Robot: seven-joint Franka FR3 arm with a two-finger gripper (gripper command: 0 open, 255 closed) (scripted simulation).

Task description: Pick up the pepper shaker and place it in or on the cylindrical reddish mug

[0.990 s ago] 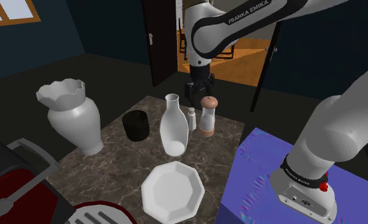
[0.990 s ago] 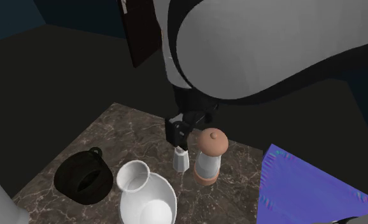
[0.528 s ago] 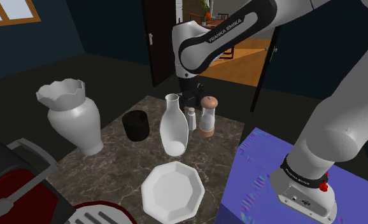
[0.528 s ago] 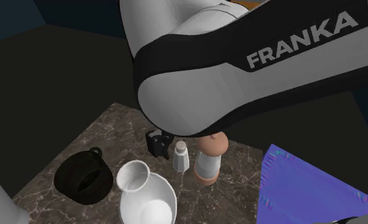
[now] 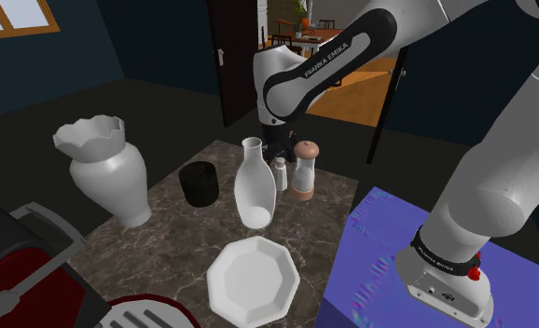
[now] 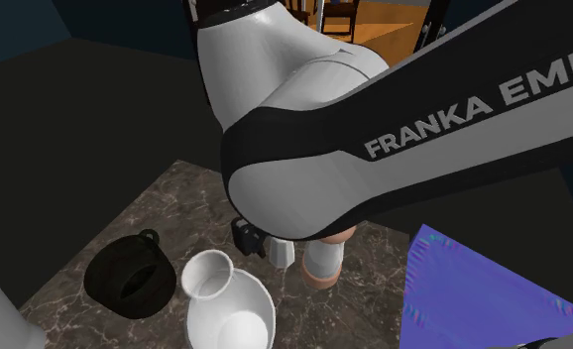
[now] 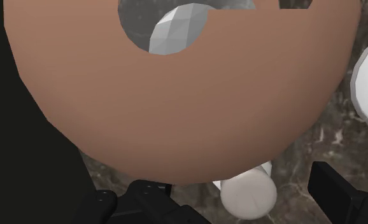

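Pepper shaker [image 5: 280,173], small and white, upright on the dark marbled tabletop [image 5: 174,238], between a white bottle [image 5: 255,186] and a brown-capped mill [image 5: 304,170]. My pincer [image 7: 240,194] is spread, one finger either side of the shaker, neither touching it. Black mug [image 5: 199,184] stands past the bottle, toward the shoulder view's left.

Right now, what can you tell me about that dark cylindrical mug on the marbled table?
The black cylindrical mug stands upright on the dark marbled tabletop, mouth open, inside dark. A small loop handle shows in the second exterior view. It sits between a big white scalloped vase and a white bottle-shaped vase, touching neither.
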